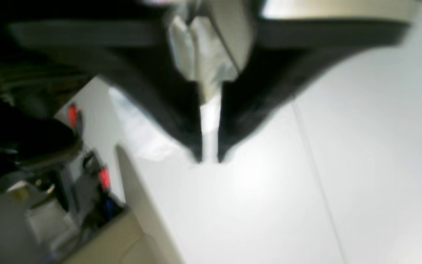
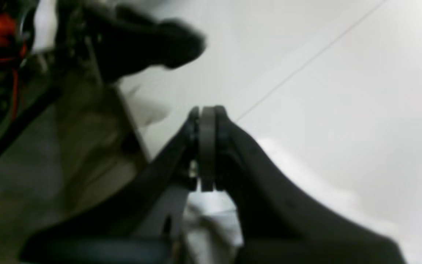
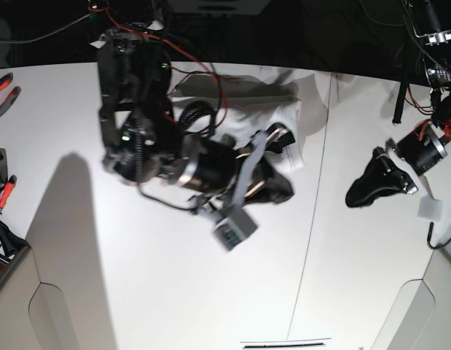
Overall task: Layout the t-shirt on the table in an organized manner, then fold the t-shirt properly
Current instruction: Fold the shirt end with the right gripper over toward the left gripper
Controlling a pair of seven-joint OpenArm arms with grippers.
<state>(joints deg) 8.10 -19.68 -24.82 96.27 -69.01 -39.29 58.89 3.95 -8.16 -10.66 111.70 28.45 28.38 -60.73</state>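
Both grippers, left (image 1: 208,159) and right (image 2: 207,110), are clenched empty above the table (image 3: 138,292).

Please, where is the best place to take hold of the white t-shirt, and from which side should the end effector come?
The t-shirt lies bunched near the table's far edge, mostly hidden under the right arm. Probably best: the free corner beside the table's seam, on the base view's right, the only clearly exposed edge. The left end effector, shut and empty, is on that side and could come from above.
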